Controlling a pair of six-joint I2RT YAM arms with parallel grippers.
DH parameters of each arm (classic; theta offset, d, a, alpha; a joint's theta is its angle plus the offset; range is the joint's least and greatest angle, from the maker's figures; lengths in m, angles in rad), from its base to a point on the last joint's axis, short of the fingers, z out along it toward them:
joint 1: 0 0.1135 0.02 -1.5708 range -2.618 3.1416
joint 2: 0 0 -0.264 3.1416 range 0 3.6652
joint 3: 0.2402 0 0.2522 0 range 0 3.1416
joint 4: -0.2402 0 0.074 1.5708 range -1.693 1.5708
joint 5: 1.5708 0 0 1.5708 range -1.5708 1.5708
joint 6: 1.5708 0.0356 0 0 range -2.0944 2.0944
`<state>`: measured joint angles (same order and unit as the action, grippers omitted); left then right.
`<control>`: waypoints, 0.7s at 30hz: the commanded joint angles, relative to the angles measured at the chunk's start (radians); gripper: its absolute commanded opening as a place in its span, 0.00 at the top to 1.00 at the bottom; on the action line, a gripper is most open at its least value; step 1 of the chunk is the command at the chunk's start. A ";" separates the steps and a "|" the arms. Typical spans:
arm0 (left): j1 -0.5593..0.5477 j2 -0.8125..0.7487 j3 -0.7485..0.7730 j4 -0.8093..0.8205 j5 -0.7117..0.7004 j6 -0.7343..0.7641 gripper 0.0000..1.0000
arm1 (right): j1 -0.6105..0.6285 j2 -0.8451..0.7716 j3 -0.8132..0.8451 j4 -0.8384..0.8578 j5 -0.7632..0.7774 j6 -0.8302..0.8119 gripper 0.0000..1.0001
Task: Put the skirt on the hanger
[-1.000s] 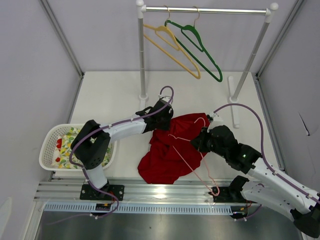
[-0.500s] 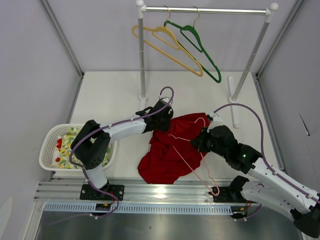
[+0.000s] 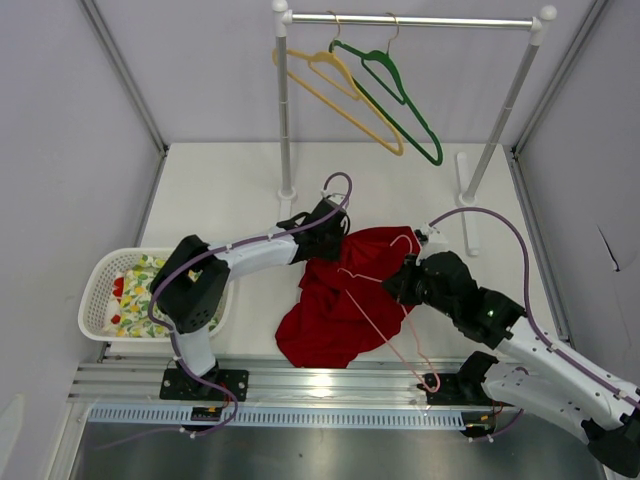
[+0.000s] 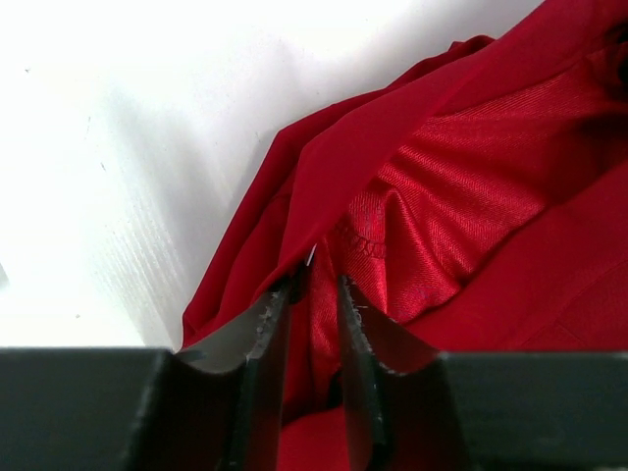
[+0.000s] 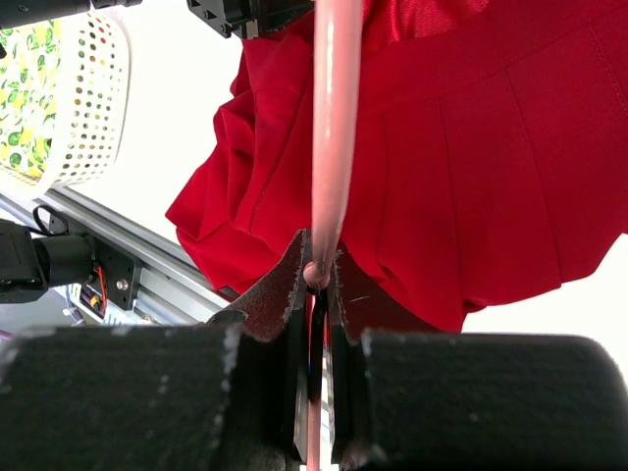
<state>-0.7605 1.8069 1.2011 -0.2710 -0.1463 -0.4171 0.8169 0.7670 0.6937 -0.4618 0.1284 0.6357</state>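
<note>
Closing on rumpled red skirt is left end effector; right end effector clamps hanger.

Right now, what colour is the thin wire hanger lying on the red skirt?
Pale pink. The thin wire hanger shows best in the right wrist view.

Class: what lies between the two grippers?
Top view: the red skirt, with the pink hanger across it, fills the stretch between the left gripper and the right gripper.

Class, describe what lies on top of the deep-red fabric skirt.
The thin pale pink wire hanger lies across the skirt, pinched by the right gripper. The white table beneath the fabric is covered.
</note>
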 commanded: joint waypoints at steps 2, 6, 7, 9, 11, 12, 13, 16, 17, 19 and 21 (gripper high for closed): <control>0.010 -0.004 0.038 0.030 0.005 0.011 0.79 | 0.007 -0.018 0.007 -0.026 0.023 -0.011 1.00; 0.018 -0.011 0.048 0.029 0.005 0.017 0.91 | 0.007 -0.021 0.010 -0.032 0.031 -0.013 1.00; 0.020 -0.012 0.048 0.027 0.007 0.018 0.92 | 0.007 -0.023 0.012 -0.034 0.036 -0.013 1.00; 0.023 -0.021 0.043 0.029 0.004 0.023 1.00 | 0.007 -0.032 0.018 -0.040 0.056 -0.018 1.00; 0.024 -0.032 0.032 0.039 0.008 0.029 1.00 | 0.007 -0.043 0.021 -0.043 0.077 -0.024 1.00; 0.023 -0.053 0.026 0.047 0.013 0.031 1.00 | 0.008 -0.052 0.029 -0.044 0.101 -0.033 1.00; 0.024 -0.064 0.019 0.056 0.019 0.034 1.00 | 0.007 -0.052 0.036 -0.046 0.112 -0.040 1.00; 0.032 -0.104 -0.003 0.078 0.040 0.046 1.00 | 0.004 -0.063 0.052 -0.037 0.152 -0.071 1.00; 0.038 -0.112 -0.015 0.081 0.048 0.049 1.00 | 0.005 -0.064 0.056 -0.016 0.160 -0.079 1.00; 0.050 -0.139 -0.029 0.107 0.071 0.052 1.00 | 0.004 -0.069 0.058 0.014 0.159 -0.094 1.00; 0.069 -0.155 -0.063 0.133 0.088 0.041 1.00 | 0.002 -0.090 0.056 0.061 0.145 -0.093 1.00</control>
<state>-0.7238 1.7283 1.1675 -0.2138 -0.0986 -0.3908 0.8173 0.7094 0.7017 -0.4896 0.2398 0.5751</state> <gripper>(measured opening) 0.005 0.077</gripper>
